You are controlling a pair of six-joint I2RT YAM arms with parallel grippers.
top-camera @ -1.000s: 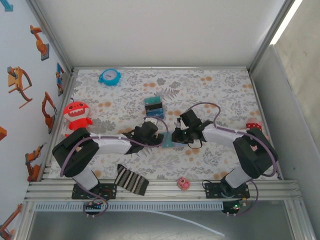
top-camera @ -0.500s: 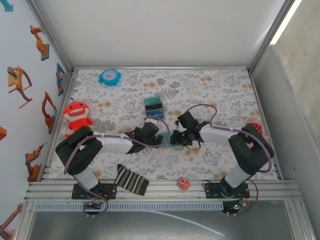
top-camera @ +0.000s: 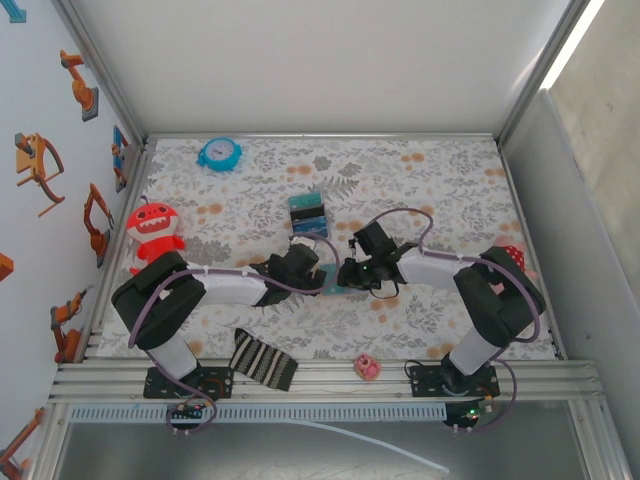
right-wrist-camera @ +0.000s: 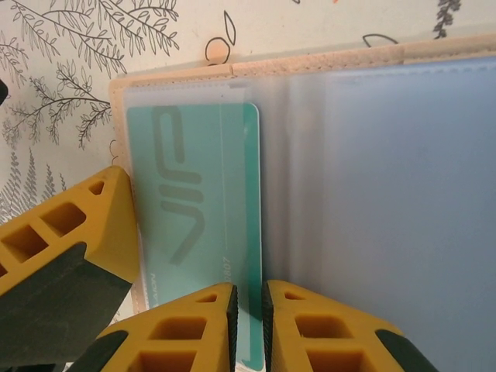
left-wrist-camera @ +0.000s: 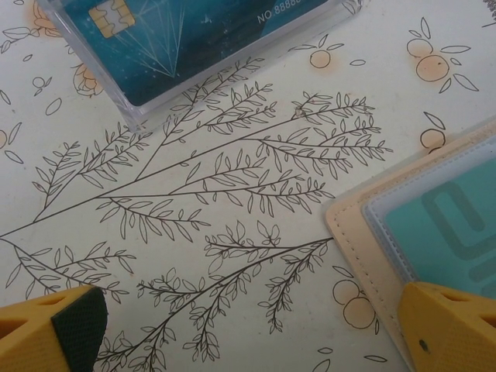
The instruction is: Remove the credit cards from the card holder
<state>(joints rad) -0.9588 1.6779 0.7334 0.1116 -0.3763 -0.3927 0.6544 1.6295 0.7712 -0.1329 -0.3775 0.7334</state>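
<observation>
The card holder (right-wrist-camera: pixel 372 194) lies open on the floral mat, tan rim outside and pale blue sleeves inside; from above it is a small patch (top-camera: pixel 333 286) between both grippers. A teal credit card (right-wrist-camera: pixel 194 201) sits in its left sleeve, its right edge sticking out. My right gripper (right-wrist-camera: pixel 248 325) is slightly open at that card's edge, and from above it (top-camera: pixel 350 272) is over the holder. My left gripper (left-wrist-camera: pixel 252 333) stands wide open, one finger (left-wrist-camera: pixel 449 329) resting on the holder's tan corner (left-wrist-camera: pixel 364 232). The teal card (left-wrist-camera: pixel 457 225) peeks in there too.
A clear case with dark teal cards (top-camera: pixel 308 215) (left-wrist-camera: pixel 209 39) lies just beyond the holder. A blue alarm clock (top-camera: pixel 219 153) stands at the back left and a red monster toy (top-camera: pixel 152 225) at the left. A striped cloth (top-camera: pixel 262 360) and a small pink item (top-camera: pixel 367 366) lie near the front edge.
My right gripper has slid a little to the left, further over the card holder. The left gripper stays wide open, nearly in place.
</observation>
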